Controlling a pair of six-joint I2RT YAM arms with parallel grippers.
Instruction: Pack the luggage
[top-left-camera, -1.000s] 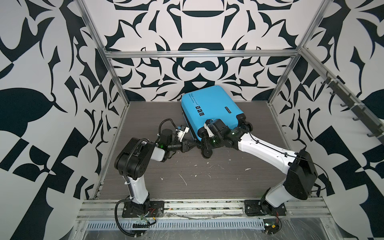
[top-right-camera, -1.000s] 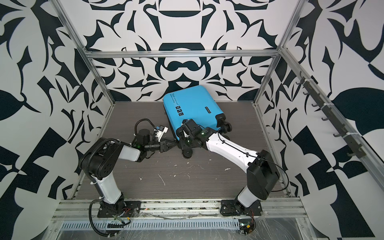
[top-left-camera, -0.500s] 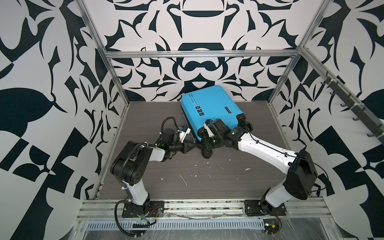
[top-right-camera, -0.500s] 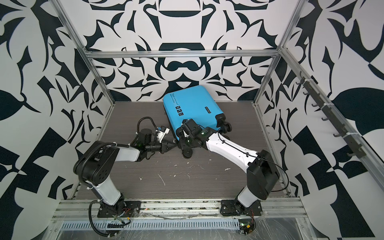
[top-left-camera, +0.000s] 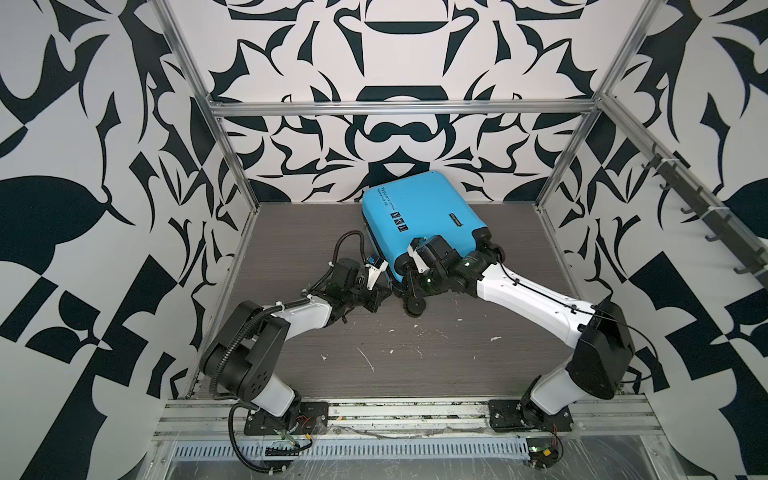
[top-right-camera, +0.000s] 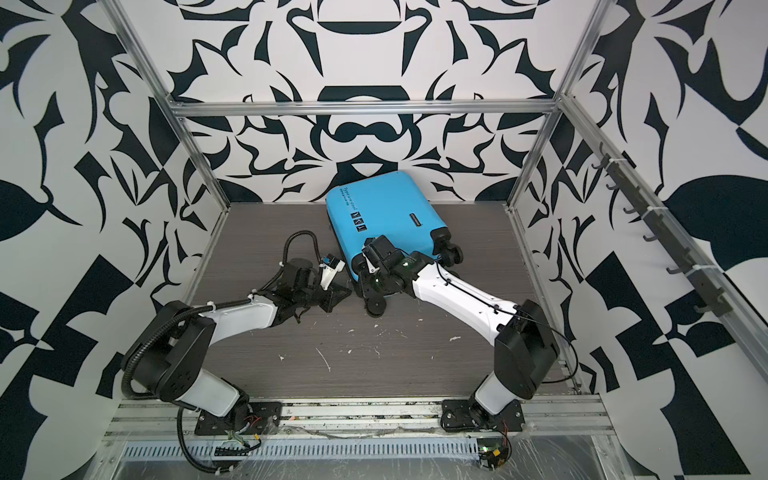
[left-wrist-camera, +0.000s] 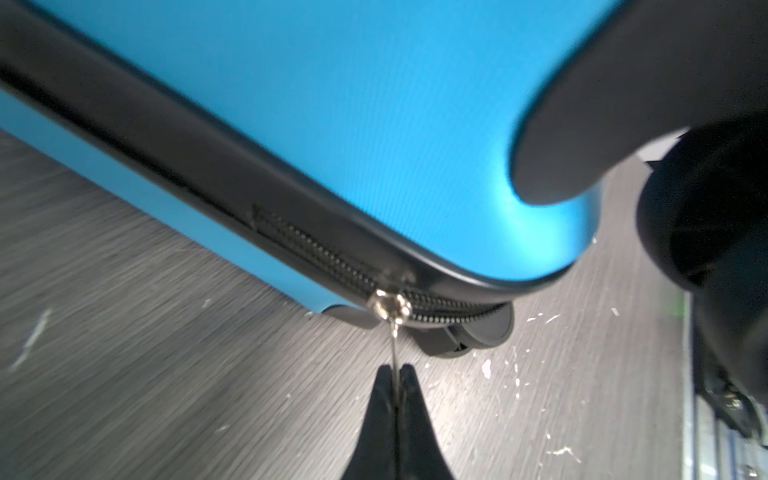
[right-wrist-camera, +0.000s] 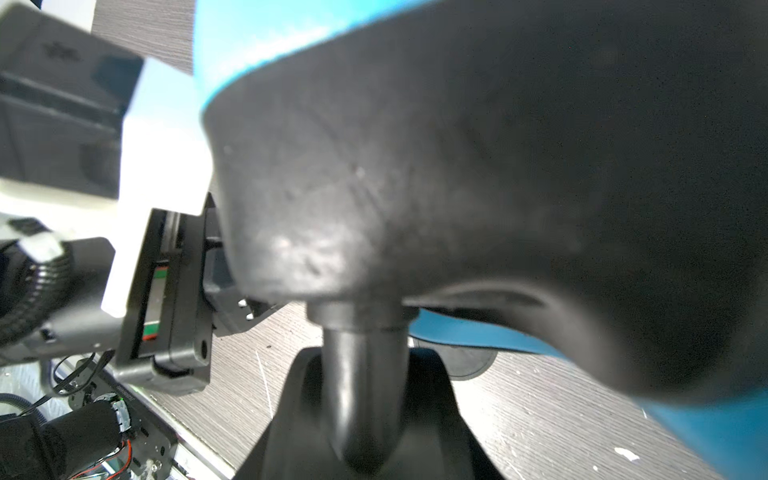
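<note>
Left wrist view: left hand (left-wrist-camera: 397, 376) pinches luggage (left-wrist-camera: 332, 104) zipper pull (left-wrist-camera: 394, 338).

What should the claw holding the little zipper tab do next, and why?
Probably pull gently along the zipper band. The left claw is shut on the zipper tab, the slider sits near a corner of the luggage, and the right claw grips a wheel stem, steadying it.

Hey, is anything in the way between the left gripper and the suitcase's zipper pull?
Nothing visible. The left gripper has its jaws shut on the thin metal zipper pull at the corner of the blue luggage.
</note>
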